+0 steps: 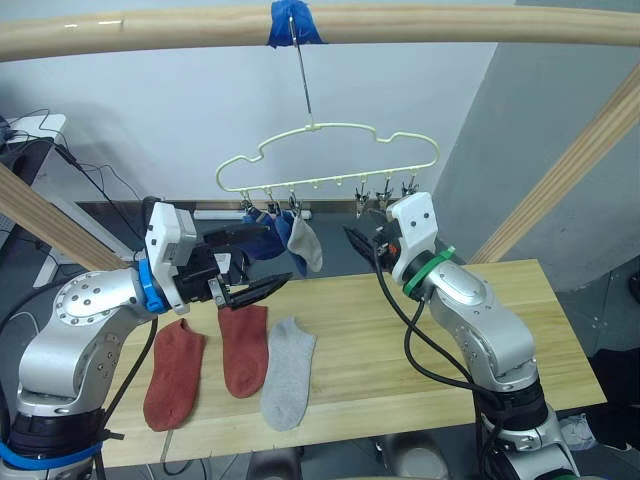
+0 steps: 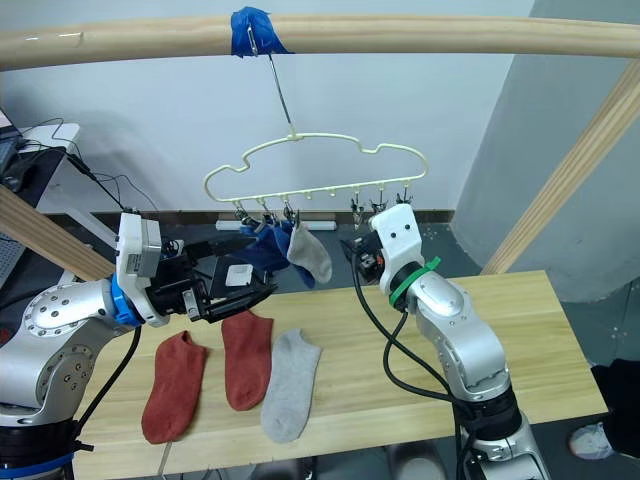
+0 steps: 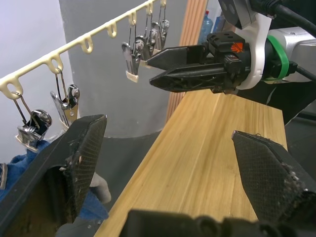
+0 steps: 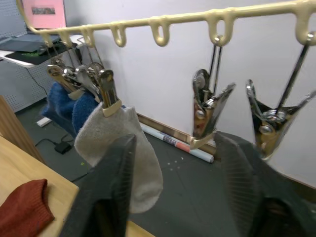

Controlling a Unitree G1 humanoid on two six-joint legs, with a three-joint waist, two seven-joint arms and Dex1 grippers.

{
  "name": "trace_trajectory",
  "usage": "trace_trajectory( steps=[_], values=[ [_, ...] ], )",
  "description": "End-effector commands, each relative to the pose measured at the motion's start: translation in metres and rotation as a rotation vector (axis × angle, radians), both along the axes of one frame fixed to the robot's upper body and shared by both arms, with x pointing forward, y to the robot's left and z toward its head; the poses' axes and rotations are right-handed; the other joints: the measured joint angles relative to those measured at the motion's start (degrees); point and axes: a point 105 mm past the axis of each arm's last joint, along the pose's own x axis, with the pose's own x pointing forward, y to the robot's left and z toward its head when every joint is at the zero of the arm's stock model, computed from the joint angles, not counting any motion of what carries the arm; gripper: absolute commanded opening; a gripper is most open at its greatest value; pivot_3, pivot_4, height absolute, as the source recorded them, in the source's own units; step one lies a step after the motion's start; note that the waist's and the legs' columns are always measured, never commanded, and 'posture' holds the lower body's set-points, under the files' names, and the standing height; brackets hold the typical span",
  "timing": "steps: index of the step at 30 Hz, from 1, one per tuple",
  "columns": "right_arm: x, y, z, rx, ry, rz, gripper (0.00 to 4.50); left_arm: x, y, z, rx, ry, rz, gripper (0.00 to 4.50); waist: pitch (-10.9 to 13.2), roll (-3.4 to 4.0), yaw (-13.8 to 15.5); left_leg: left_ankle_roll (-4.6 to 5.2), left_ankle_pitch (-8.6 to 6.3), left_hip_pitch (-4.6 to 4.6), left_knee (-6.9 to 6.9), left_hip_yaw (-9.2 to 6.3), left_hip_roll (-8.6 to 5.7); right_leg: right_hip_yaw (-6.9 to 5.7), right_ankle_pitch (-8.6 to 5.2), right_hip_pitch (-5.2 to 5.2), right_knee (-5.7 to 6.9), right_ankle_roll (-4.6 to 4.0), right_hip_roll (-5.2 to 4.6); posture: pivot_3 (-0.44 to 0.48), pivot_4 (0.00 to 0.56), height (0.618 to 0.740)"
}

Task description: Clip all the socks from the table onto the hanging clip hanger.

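1. Three socks hang clipped at the left end of the clip hanger [image 1: 330,165] at upper centre; two rust-red socks [image 1: 175,372] and a grey sock [image 1: 289,372] lie lower left on the surface [image 1: 440,330], long axes running near-to-far, toes toward the bottom.
2. Left gripper [image 1: 262,262] jaws open, empty; right gripper [image 3: 154,69] jaws parted, empty, beside a free clip [image 4: 207,111].
3. Risk: a nudge could set the hanger swinging, spoiling clip alignment.

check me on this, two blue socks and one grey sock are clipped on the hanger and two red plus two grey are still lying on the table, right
Not quite. Only one grey sock lies on the table, beside the two red socks, as the left eye view shows. The rest holds: two blue socks and one grey sock hang clipped on the hanger.
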Motion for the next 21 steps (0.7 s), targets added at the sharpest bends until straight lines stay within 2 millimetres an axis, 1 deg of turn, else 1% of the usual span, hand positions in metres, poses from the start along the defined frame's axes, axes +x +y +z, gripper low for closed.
trace_trajectory(
  steps=[1,8,15,17,21],
  values=[
    [0.0,0.0,0.01,0.016,-0.032,-0.011,1.7,-0.004,-0.004,0.005,0.017,-0.026,-0.027,4.5,0.24,-0.01,0.0,0.0,0.0,0.0,0.01,0.0,0.0,0.0,0.0,0.0,0.0,0.0,0.0,-0.181,0.28,0.74],
    [0.008,0.003,0.014,0.016,-0.039,-0.04,1.7,-0.004,-0.004,0.002,0.024,-0.021,-0.029,4.5,0.7,0.01,-0.02,-0.01,0.0,0.01,0.02,0.01,0.0,0.0,0.0,0.0,0.01,0.01,0.01,-0.181,0.279,0.74],
    [0.015,0.004,0.024,0.027,-0.06,-0.055,1.7,-0.005,-0.005,0.0,0.025,-0.018,-0.03,4.5,0.78,0.01,-0.02,-0.01,0.0,-0.01,0.01,0.02,0.0,0.01,0.0,-0.03,-0.01,0.01,0.0,-0.182,0.278,0.74],
    [0.016,0.006,0.027,0.033,-0.069,-0.051,1.7,-0.005,-0.006,0.0,0.026,-0.019,-0.032,4.5,0.78,0.01,-0.03,-0.01,0.0,-0.01,0.0,0.02,0.0,0.0,0.0,-0.03,-0.01,0.01,0.0,-0.181,0.277,0.74],
    [0.014,0.015,0.043,0.037,-0.103,-0.011,1.7,-0.005,-0.006,0.0,0.026,-0.016,-0.034,4.5,0.86,0.01,-0.04,-0.01,0.0,-0.01,0.01,0.02,0.0,0.01,0.0,-0.04,-0.01,0.01,0.0,-0.18,0.275,0.74]
  ],
)
